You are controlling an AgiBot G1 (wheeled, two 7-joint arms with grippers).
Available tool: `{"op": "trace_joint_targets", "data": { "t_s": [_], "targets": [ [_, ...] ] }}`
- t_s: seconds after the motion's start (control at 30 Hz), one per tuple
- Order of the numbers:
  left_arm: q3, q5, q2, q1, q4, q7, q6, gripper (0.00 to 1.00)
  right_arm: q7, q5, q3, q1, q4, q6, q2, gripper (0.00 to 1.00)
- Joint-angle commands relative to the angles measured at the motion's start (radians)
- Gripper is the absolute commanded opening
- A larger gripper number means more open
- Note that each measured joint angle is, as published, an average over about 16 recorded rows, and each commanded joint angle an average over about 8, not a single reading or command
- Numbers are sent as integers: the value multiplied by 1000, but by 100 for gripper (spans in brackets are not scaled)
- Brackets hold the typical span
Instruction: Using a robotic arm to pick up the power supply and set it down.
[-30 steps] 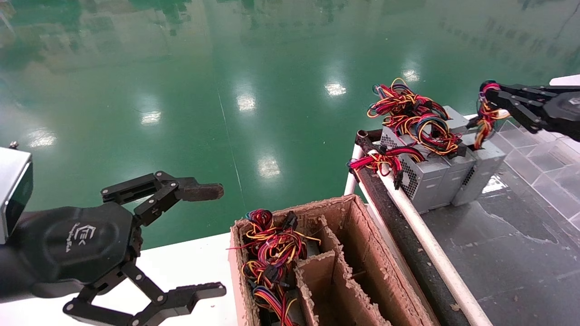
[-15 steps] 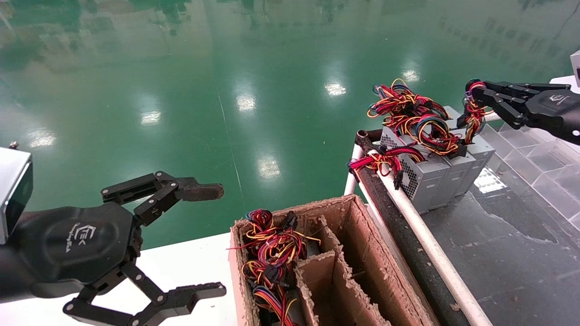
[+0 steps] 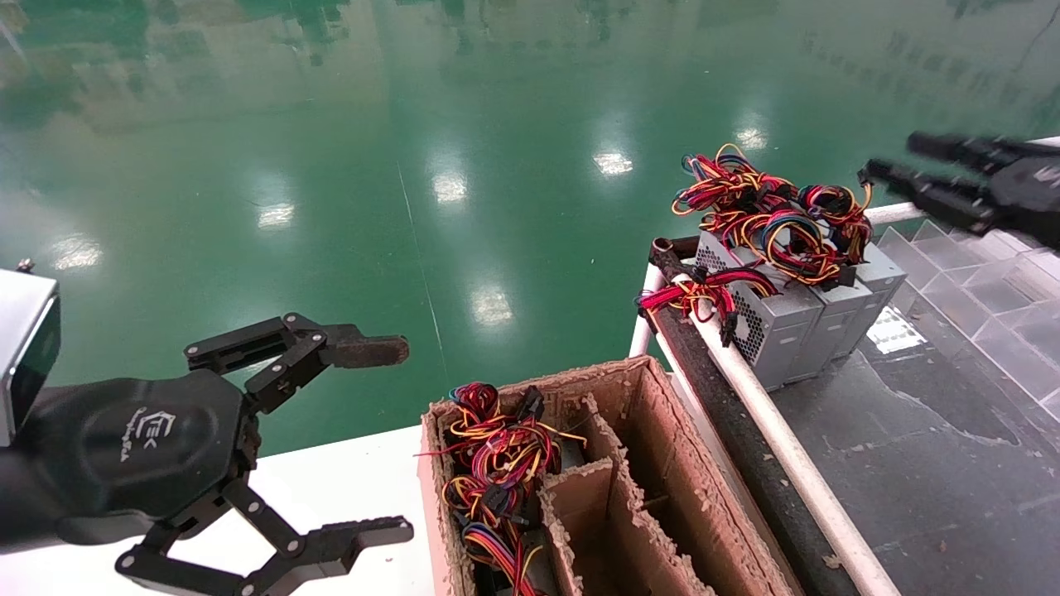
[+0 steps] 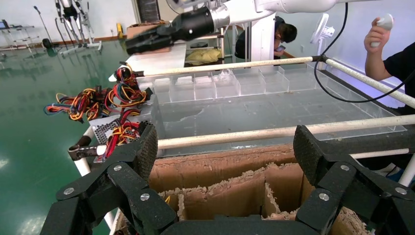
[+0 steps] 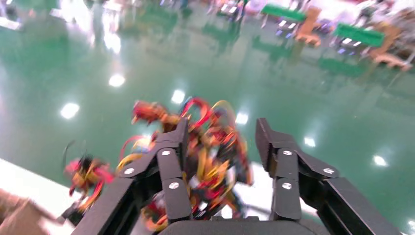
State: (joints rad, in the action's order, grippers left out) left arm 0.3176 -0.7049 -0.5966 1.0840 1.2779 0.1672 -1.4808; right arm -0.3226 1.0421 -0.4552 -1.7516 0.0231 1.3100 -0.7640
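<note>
Where the grey wet surface [image 3: 911, 463] meets its far left corner, stands the power supply [image 3: 869, 285], third in a row of grey metal boxes, upright, long axis running away from the white pipe rail [image 3: 770, 422] toward the clear plastic dividers [image 3: 977, 281]. Touches the middle box [image 3: 832, 319], which touches the first box [image 3: 770, 327] with its perforated vent face turned toward the rail. Carries its bundle of red, yellow and black wires [image 3: 832, 211] heaped on top, tangled with the neighbours' cables.

Hangs above and beyond that corner, over the far rail, the right end effector [image 3: 898, 161], fingers spread apart and holding nothing, blurred. Half a second ago gripped that wire bundle with fingers closed; now released, bundle dropped back onto the box, which sits level against the row.

Waits near the left edge, over the white surface [image 3: 348, 488], the left end effector [image 3: 397, 439], unmoved, spread wide, empty, beside the frayed cardboard box [image 3: 662, 463] with dividers and more wiring inside.
</note>
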Motion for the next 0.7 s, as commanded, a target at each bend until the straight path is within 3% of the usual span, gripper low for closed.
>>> {"op": "trace_joint_targets", "data": {
  "t_s": [0.03,0.2,0.7],
  "targets": [
    [0,0,0,0,0,0,0,100,-2,-15,10,-4,-12,1,5,100],
    [0,0,0,0,0,0,0,100,20,-43,27,27,43,6,14,100],
    [1,0,0,0,-1,-1,0,100,148,-113,66,197,362,53,51,100]
  ]
}}
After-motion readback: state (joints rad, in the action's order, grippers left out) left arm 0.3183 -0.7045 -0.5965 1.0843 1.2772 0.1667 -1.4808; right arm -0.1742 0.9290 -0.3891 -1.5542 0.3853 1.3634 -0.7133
